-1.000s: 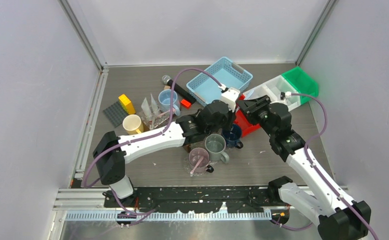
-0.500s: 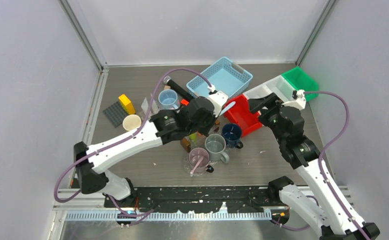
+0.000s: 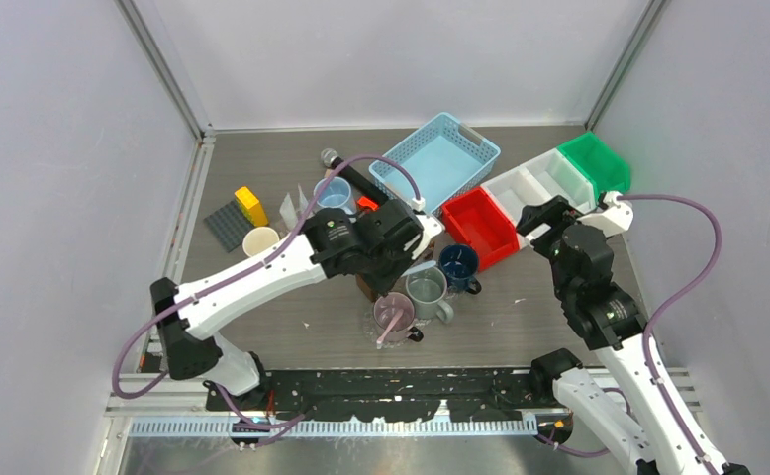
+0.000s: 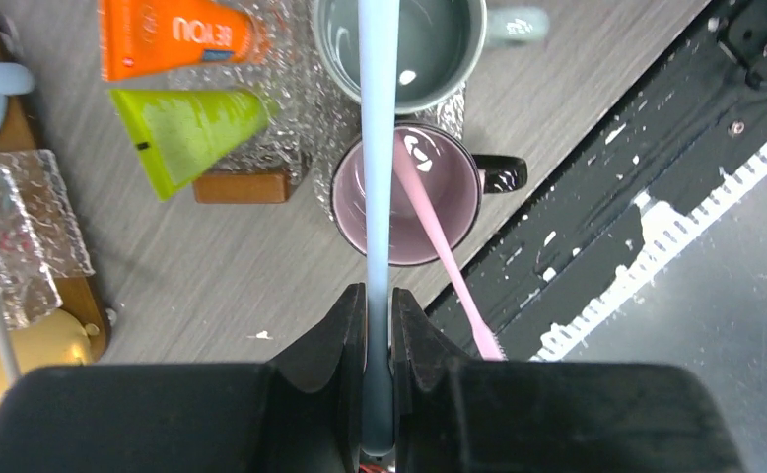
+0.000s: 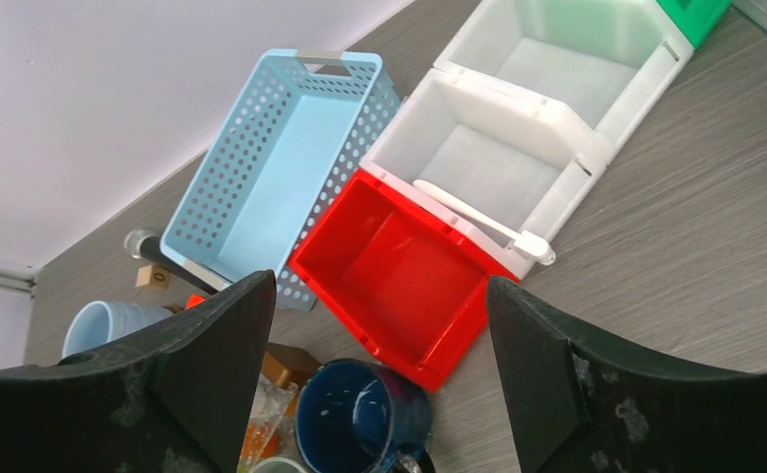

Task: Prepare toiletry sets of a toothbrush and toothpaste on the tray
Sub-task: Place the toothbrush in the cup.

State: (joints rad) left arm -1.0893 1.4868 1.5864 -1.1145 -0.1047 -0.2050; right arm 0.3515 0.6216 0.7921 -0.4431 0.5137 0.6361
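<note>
Left pincer (image 4: pixel 378 301) is clamped tight on the blue toothbrush (image 4: pixel 378 148), whose shaft pokes out over the pink mug (image 4: pixel 463 212). Right pincer (image 5: pixel 380 296) gapes wide and empty above the red bin (image 5: pixel 399 256). The white toothbrush (image 5: pixel 478 219) lies across the white bin (image 5: pixel 478 158). This looks like the carrying step. Next, put the blue one into the grey-green mug.
</note>
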